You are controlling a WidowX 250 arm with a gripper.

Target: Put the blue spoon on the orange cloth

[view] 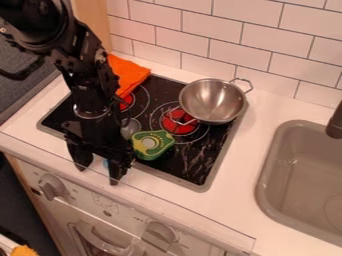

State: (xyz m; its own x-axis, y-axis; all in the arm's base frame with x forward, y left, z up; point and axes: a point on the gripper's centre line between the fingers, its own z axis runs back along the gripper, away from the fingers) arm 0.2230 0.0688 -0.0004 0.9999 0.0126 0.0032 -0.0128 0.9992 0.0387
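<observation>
A wall of glossy white rectangular tiles with dark grout (pixel 254 37) rises behind a smooth white table (pixel 267 107). Set into the table is a flat, shiny black cooktop with a grey rim (pixel 200 186), marked with thin pale rings and red round burners. Below its front edge stands a white oven front (pixel 80 202) with rounded knobs and a curved handle. To the right is a matte grey-beige sink with rounded corners (pixel 300 170), and a dark faucet (pixel 335 122) juts in at the view's right edge. A pale wooden panel (pixel 92 25) stands upright at the upper left.

The jointed black robot arm (pixel 83 70) comes in from the upper left, its black gripper (pixel 98 176) hanging low over the front left of the cooktop. The jaws stand wide apart, pointing down.

A round, brushed-metal bowl-shaped pan with two loop handles (pixel 212 101) sits at the cooktop's back right. Partly behind the arm, a folded, bright orange cloth (pixel 130 75) lies at the back left. A green, blunt-cornered object with yellow markings and a pale disc (pixel 152 144) lies just beside the spoon with a greyish oval bowl (pixel 130 129). The spoon is on the cooktop, off the cloth, partly hidden by the gripper; a bit of blue shows between the jaws.
</observation>
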